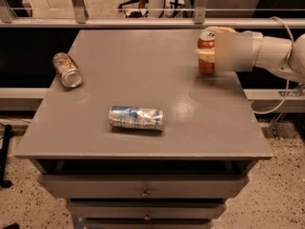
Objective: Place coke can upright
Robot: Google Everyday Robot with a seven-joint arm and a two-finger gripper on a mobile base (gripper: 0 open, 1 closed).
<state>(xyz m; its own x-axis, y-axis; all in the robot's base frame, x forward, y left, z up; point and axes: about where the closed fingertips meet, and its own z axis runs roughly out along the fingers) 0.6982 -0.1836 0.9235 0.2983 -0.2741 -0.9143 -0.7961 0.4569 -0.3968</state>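
Coke can point(206, 43) first, Ben: where is it?

Over by the right edge of the bench point(143, 70), Ana, towards the far right corner. It is upright, silver top up, red side facing us.

Is it resting on the surface?

Its base is down at the level of the bench top, but I cannot tell whether it touches.

And the gripper point(206, 56)?

It comes in from the right on the pale arm point(276, 56), past the right edge. Its cream fingers point(202, 56) are clamped around the middle of the can, one band across the front, so red shows above and below it.

What else is on the bench?

Two more cans, both lying on their sides. A blue-and-silver can point(136, 118) lies near the middle of the front edge, its length running along that edge. A mottled brown-orange can point(66, 69) lies at the left edge, about halfway back, its silver end turned towards the front. Both are well apart from the gripper.

Below the top?

Drawers point(143, 193) with small knobs, closed.
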